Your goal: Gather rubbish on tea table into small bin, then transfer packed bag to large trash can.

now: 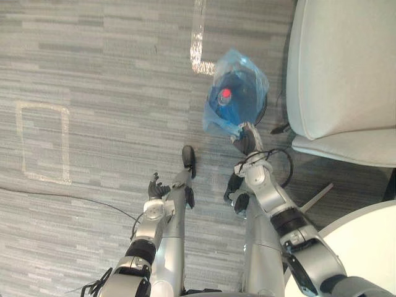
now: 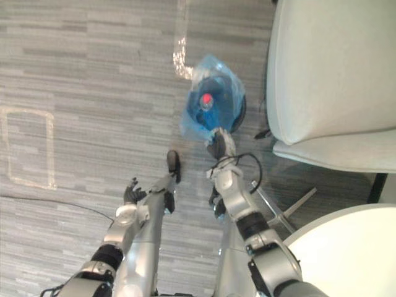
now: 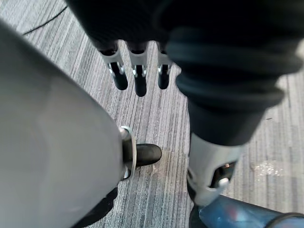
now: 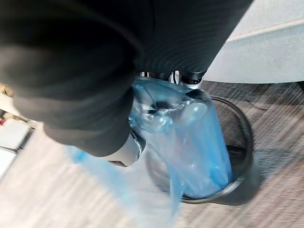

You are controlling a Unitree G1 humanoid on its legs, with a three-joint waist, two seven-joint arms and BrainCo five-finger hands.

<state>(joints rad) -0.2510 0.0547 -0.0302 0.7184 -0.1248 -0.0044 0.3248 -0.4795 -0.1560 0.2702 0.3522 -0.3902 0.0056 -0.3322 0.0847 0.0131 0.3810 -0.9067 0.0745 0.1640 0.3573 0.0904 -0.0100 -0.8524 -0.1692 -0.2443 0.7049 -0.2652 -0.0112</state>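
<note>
Both eye views look steeply down from head at grey floor (image 1: 93,62); they share blue bag (image 1: 235,93) upper centre, white chair (image 1: 340,62) upper right. Left wrist view faces floor, close, past left hand (image 3: 139,80). Right wrist view very near bag; wire bin (image 4: 240,137) at frame right.

Both arms have that silver-grey metal look, chunky rounded shells with black bands at the joints. The left arm (image 1: 158,241) comes in at the lower left of the frame, the right arm (image 1: 272,204) at the lower right. The left hand (image 1: 159,187) has silver fingers (image 3: 137,71) with dark rounded tips and little slots in the metal. The base of its thumb sits under a dark ribbed cover (image 3: 228,71), and the right hand (image 1: 247,138) has the same thing.
</note>
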